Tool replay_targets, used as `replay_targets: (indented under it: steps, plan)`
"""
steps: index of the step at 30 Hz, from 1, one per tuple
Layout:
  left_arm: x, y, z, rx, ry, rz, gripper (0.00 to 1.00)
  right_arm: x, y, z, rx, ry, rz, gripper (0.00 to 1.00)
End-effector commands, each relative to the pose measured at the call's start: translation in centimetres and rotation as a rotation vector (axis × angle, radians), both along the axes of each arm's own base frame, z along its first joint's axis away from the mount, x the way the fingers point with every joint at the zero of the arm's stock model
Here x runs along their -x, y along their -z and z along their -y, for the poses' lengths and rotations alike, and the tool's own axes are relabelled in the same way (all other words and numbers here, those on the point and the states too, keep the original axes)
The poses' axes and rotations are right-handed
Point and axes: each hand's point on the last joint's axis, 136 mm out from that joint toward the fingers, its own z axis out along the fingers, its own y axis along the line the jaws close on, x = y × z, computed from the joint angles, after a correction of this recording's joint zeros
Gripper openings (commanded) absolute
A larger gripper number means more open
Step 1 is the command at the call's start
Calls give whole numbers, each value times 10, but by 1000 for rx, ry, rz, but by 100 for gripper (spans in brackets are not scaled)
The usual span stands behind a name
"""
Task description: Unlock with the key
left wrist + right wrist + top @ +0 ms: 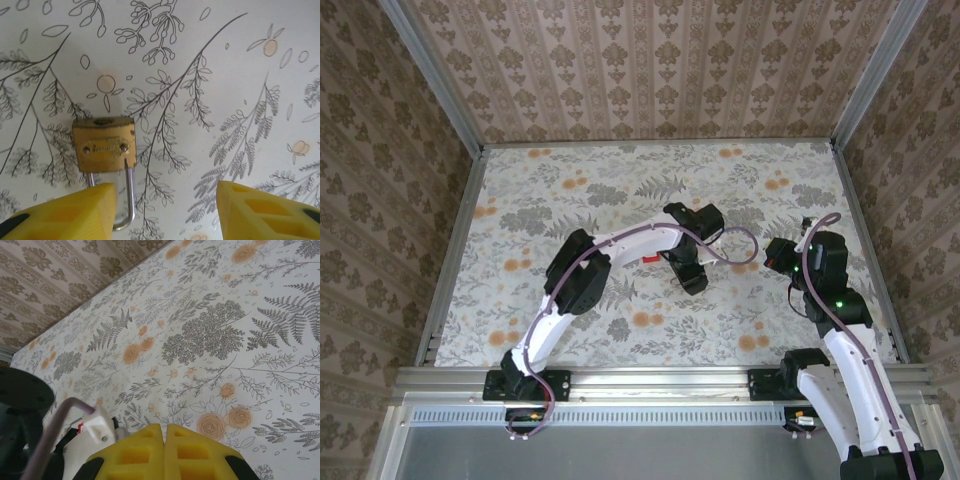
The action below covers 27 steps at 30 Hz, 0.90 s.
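A small brass padlock (104,142) lies flat on the flowered table, its silvery shackle (130,197) pointing toward my left wrist camera. My left gripper (167,195) hangs over it, open. The left finger (70,212) covers part of the shackle and the right finger (265,210) stands well off over bare cloth. Seen from above, the left gripper (691,270) is at mid table, and the key's red head (650,258) shows just left of it beside the arm. My right gripper (164,432) is shut with nothing in it, and it sits right of the left gripper (776,256).
The table (570,190) is covered in a grey and orange floral cloth and walled by patterned panels with metal rails at the sides. My left arm's white links and purple cable (55,425) show at the lower left of the right wrist view.
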Motion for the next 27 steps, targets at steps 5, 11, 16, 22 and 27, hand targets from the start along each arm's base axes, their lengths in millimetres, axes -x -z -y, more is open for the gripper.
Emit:
replay_targets:
  steps: [5, 11, 16, 22, 27]
  plan:
    - [-11, -3, -5, -61, 28, 30, 53, 1, -3, -4, -42, -12, 27, 0]
    - [-15, -16, -2, -36, 26, 71, 54, 1, 0, -4, -38, -14, 20, 0]
    - [-22, 0, -8, -92, 19, 76, 55, 1, 1, -4, -37, -16, 19, 0]
    - [-23, 11, -2, -94, 37, 58, 56, 3, 2, -4, -33, -18, 18, 0]
    - [-22, 18, -3, -105, 41, 40, 56, 5, 1, -2, -21, -11, 17, 0]
